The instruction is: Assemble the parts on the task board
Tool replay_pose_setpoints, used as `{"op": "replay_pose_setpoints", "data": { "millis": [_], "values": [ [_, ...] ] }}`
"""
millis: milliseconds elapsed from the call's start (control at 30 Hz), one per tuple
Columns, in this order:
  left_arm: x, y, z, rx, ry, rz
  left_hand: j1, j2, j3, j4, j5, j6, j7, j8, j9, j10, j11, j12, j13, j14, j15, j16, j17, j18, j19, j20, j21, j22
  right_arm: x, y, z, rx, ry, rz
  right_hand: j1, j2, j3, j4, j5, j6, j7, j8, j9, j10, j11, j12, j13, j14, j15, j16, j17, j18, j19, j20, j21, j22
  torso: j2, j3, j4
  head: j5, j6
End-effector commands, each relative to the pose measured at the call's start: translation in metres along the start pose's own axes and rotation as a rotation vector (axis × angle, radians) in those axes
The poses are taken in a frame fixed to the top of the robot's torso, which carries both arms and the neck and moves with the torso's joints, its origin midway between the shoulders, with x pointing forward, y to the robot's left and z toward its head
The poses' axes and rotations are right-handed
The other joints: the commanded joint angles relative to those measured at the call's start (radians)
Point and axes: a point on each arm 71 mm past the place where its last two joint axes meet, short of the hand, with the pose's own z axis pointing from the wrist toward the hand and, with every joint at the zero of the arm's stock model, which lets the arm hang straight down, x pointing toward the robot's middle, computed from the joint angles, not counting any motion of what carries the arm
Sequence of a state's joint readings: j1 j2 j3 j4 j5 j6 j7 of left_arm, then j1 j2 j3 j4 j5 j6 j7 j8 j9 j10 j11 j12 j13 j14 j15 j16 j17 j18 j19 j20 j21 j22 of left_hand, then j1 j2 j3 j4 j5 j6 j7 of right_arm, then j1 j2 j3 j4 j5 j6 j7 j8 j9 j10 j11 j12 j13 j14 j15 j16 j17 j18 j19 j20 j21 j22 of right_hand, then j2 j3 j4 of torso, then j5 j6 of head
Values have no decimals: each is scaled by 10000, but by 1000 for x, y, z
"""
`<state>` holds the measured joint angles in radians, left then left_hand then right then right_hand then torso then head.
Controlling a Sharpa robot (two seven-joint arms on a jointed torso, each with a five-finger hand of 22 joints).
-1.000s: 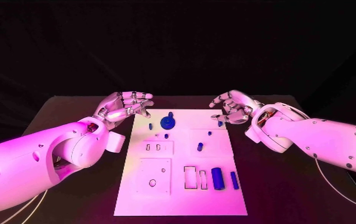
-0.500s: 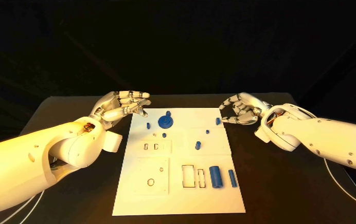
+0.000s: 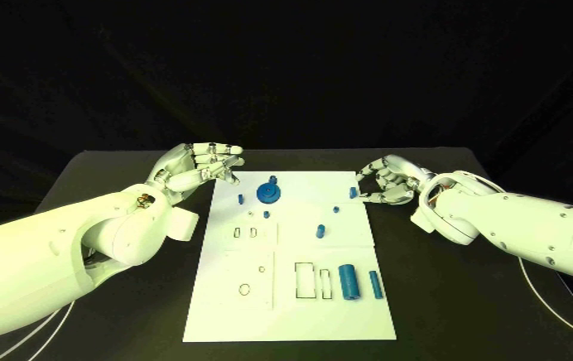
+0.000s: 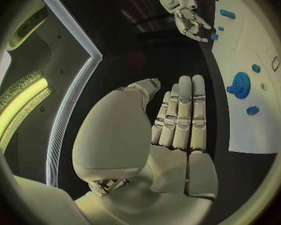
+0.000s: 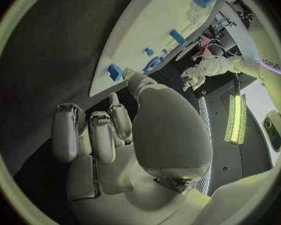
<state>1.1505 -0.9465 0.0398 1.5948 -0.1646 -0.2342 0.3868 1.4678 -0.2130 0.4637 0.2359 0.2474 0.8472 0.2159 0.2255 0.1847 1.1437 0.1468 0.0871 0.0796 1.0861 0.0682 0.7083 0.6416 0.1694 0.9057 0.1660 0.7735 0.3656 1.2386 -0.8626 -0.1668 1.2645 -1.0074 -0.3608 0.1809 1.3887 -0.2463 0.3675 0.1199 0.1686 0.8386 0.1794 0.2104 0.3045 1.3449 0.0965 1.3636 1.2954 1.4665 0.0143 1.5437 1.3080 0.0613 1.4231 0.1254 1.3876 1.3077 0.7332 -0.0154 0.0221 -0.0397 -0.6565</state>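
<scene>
Lying flat on the black tabletop [image 3: 96, 170], the white board [image 3: 292, 311] carries blue parts: a gear [image 3: 267, 191] near its far left, a cylinder [image 3: 348, 281] and a thin bar [image 3: 376, 284] near its right edge. The left hand [image 3: 197, 166] hovers off the board's far-left corner, fingers [image 4: 181, 112] loosely curled, holding nothing. The right hand [image 3: 388, 179] hovers at the far-right corner, fingers [image 5: 90, 135] curled in, also empty.
</scene>
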Motion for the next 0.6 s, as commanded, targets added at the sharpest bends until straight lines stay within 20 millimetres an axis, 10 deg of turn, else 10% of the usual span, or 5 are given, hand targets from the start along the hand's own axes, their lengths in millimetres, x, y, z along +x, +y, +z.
{"op": "replay_pose_setpoints", "data": {
  "millis": [33,600],
  "values": [
    [2,-1,1,148,214,-49,-91,-6,53,-18,-41,-34,78,-66,9,-41,4,-65,12,-77,24,56,13,118,-73,-22,62,16,5,-1,2,151,299,-80,124,32,-53,-2,-34,-62,19,-41,-9,-58,-4,-20,13,844,78,16,1810,-42,-48,13,-56,835,-9,-8,-2,-14,-30],
    [2,-1,1,138,209,-36,-91,-6,53,-18,-41,-34,78,-66,9,-41,4,-65,12,-77,24,56,13,118,-73,-22,62,16,17,1,10,386,401,-83,40,369,134,56,-29,383,-47,152,63,118,-60,129,186,856,46,31,1858,-80,84,8,74,987,-12,-6,5,-1,-41]
  ]
}}
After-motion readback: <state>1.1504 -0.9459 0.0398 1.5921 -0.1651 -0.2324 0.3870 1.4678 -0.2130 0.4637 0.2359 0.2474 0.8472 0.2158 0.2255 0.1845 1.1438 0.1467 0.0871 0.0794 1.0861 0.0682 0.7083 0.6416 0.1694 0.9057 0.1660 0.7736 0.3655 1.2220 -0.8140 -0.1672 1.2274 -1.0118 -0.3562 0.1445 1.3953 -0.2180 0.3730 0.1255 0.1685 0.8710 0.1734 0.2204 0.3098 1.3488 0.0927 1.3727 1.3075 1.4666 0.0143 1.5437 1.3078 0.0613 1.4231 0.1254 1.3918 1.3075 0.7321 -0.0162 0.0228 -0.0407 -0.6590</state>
